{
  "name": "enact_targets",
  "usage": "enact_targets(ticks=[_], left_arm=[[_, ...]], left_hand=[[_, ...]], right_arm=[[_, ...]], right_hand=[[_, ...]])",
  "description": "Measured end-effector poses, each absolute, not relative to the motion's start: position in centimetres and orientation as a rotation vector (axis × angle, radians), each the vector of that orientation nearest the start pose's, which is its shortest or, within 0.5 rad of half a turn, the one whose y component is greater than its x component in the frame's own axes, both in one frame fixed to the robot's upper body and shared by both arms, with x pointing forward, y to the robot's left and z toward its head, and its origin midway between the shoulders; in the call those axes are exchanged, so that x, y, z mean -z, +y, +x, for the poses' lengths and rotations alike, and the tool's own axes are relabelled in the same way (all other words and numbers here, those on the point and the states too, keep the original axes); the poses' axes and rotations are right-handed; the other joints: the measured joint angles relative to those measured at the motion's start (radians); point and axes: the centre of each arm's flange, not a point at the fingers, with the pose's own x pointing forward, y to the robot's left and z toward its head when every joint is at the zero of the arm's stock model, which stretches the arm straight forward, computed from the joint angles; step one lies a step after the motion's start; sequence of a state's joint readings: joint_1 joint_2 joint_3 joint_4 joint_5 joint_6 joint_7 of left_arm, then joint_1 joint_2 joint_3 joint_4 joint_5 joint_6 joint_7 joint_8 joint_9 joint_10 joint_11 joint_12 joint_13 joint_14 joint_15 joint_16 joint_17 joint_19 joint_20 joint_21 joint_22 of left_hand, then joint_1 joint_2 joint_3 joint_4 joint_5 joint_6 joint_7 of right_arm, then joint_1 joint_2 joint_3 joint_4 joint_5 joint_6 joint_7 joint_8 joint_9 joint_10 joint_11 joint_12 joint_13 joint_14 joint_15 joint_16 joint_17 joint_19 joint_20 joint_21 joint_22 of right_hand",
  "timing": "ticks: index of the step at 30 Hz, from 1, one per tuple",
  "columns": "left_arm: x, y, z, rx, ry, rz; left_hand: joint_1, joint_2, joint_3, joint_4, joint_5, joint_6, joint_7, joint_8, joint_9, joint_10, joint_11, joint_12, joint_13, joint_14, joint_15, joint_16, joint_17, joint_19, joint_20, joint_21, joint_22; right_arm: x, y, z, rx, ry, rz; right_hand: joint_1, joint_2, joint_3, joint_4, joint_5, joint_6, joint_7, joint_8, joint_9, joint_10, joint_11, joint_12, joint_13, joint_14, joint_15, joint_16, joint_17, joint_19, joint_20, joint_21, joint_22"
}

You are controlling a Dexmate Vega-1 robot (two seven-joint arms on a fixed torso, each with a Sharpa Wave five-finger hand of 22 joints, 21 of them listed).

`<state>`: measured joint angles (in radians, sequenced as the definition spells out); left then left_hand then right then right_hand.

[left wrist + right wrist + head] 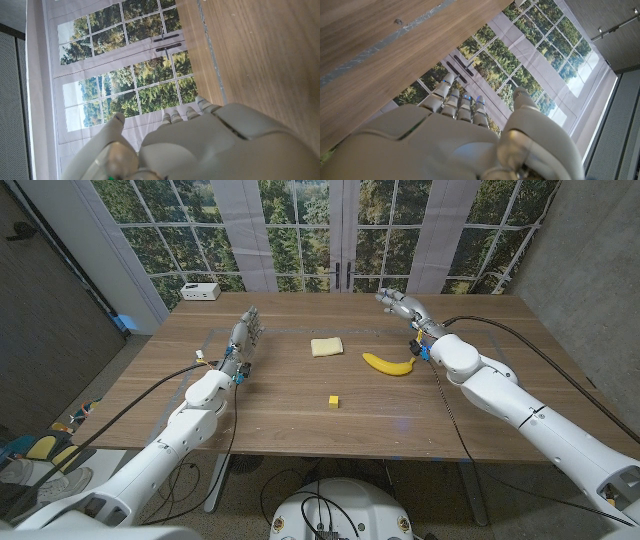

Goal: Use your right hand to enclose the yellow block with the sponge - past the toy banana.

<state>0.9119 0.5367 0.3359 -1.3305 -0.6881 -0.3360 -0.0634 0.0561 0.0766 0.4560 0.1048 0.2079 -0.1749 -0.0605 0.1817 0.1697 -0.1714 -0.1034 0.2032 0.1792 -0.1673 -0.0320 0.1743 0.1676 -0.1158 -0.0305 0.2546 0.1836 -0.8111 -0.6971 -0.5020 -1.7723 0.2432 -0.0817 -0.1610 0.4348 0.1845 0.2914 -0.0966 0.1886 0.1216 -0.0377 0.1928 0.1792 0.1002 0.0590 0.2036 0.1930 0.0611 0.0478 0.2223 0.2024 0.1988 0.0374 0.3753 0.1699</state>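
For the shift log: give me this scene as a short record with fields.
sponge: pale yellow sponge, mid-table, untouched
toy banana: toy banana, right of the sponge
yellow block: yellow block, nearer the robot, uncovered
right hand: right hand, far right of table, open, holding nothing
left hand: left hand, left of sponge, open
white box: white box, far left corner

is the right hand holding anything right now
No, the right hand is open and empty; the sponge lies untouched on the table.
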Motion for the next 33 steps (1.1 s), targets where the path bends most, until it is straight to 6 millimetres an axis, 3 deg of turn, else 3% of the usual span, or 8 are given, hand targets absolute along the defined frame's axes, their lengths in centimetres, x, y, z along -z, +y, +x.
enact_targets(ticks=[26,33], left_arm=[[5.4,31.4,63.1,0.210,-0.615,-0.082],[5.5,31.4,62.9,0.215,-0.619,-0.085]], left_hand=[[0.000,0.000,-0.004,-0.004,0.000,0.000,0.000,0.000,0.000,0.000,0.000,0.000,0.000,0.000,0.000,0.000,0.000,0.004,0.004,-0.005,0.000],[0.000,0.000,-0.004,-0.004,0.000,0.000,0.000,0.000,0.000,0.000,0.011,-0.001,0.000,0.000,0.000,0.000,0.000,0.004,0.004,-0.007,0.000]], right_arm=[[-6.1,-17.0,57.9,-0.179,-0.663,-0.735],[-6.6,-15.8,57.6,-0.182,-0.677,-0.777]], right_hand=[[0.011,0.011,0.024,0.007,0.000,0.026,-0.003,0.000,0.000,0.019,-0.008,0.004,0.000,0.018,-0.007,0.011,0.005,0.013,-0.002,-0.006,0.000],[0.011,0.010,0.030,0.008,0.000,0.036,-0.003,0.007,0.000,0.036,-0.007,0.004,0.000,0.026,-0.016,0.015,0.005,0.021,-0.003,-0.005,0.000]])
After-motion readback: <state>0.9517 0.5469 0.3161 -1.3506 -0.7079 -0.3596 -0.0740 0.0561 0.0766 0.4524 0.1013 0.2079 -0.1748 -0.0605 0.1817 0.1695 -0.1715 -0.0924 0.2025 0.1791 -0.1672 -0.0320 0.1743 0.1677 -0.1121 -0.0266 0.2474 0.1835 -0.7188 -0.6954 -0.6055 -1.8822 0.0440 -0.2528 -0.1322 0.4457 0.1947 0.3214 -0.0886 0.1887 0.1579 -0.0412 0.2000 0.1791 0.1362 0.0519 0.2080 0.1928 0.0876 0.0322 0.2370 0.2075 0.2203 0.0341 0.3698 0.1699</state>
